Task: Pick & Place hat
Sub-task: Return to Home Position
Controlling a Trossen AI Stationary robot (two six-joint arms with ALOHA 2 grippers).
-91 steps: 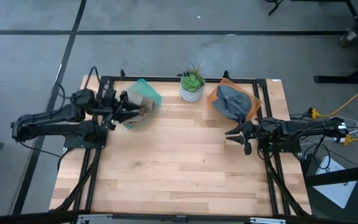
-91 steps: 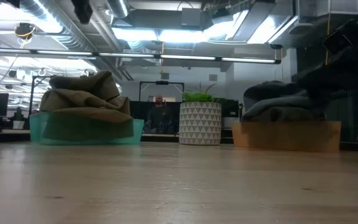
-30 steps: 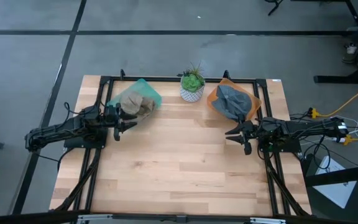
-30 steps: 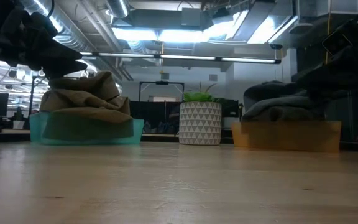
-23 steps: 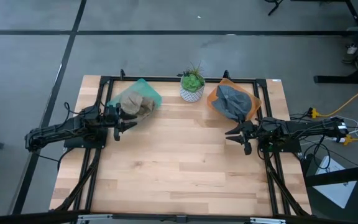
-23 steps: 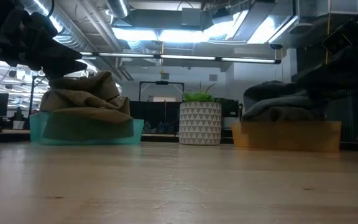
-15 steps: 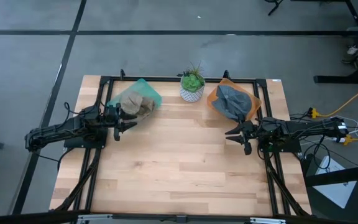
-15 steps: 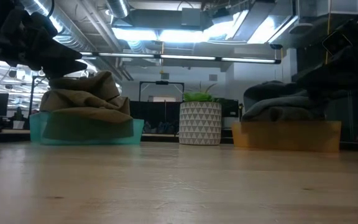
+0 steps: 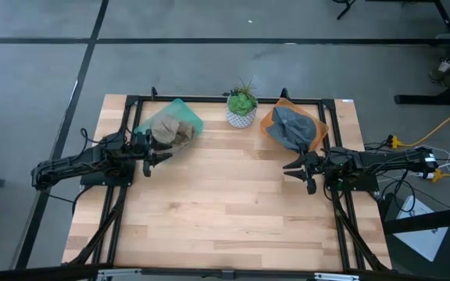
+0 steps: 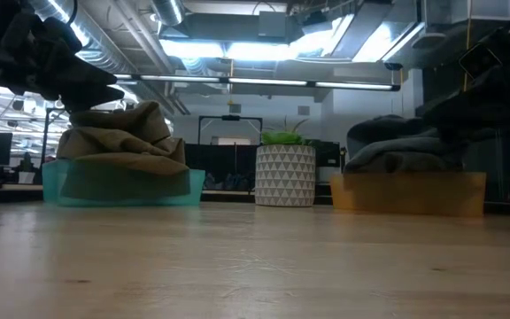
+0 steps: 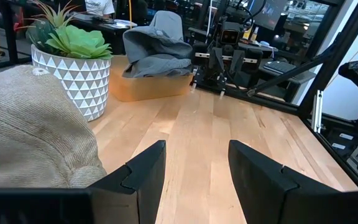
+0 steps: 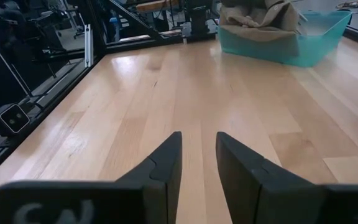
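Observation:
A tan hat lies crumpled in a teal bin at the table's far left; the low view shows the hat heaped above the bin's rim. A grey hat sits in an orange bin at the far right. My left gripper is open just on the near side of the teal bin, beside the tan hat, touching nothing. My right gripper is open near the orange bin, over bare table.
A potted plant in a white patterned pot stands between the two bins at the far edge. A black frame runs around the tabletop. The middle and near part of the wooden table lies open.

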